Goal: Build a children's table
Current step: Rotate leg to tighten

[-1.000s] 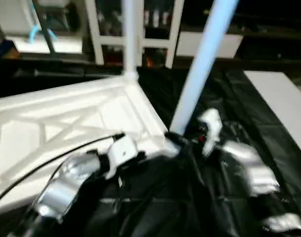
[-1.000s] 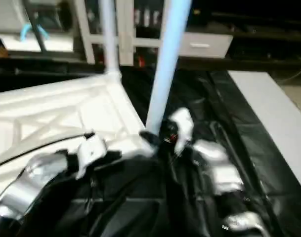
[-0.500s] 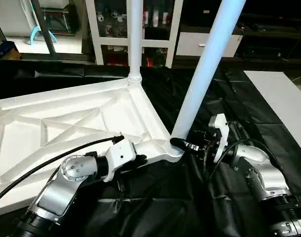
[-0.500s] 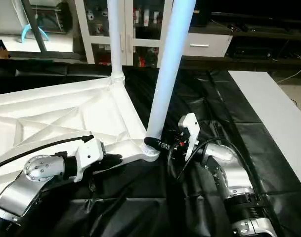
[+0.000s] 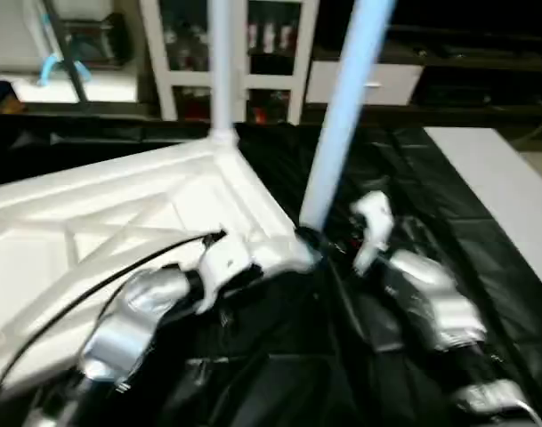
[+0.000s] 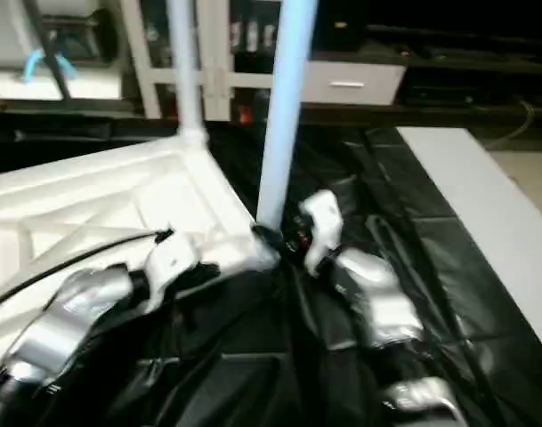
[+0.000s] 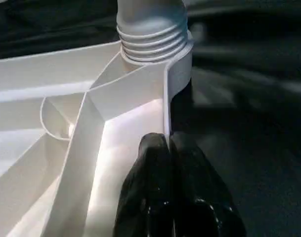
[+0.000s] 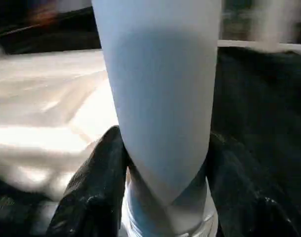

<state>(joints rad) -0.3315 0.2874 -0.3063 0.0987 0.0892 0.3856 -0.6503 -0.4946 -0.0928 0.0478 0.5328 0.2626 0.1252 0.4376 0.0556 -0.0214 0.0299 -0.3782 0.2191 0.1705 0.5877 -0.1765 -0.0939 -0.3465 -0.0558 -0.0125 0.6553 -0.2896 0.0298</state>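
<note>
The table top (image 5: 119,222) lies upside down on the black-covered worktop (image 5: 404,178), ribs facing up. One leg (image 5: 222,71) stands in the far corner socket. A second leg (image 5: 342,116) rises from the near right corner socket (image 7: 155,44), where its threaded end shows a few ridges above the rim, so it looks only partly screwed in.

The right gripper (image 8: 162,197) has its fingers (image 8: 98,192) on either side of that leg just above the socket, pressed to the tube and clamped on it. A second ago they stood wider apart around the leg base; they have since closed in. Meanwhile the leg has gone from a clear rightward lean to something nearer upright, though part of that may be the camera shifting.

The left gripper (image 7: 167,148), fingers together, is still pressed against the top's edge wall just near the socket, apparently bracing it.

With the grip taken, the likely next step is turning the leg down into its socket.
</note>
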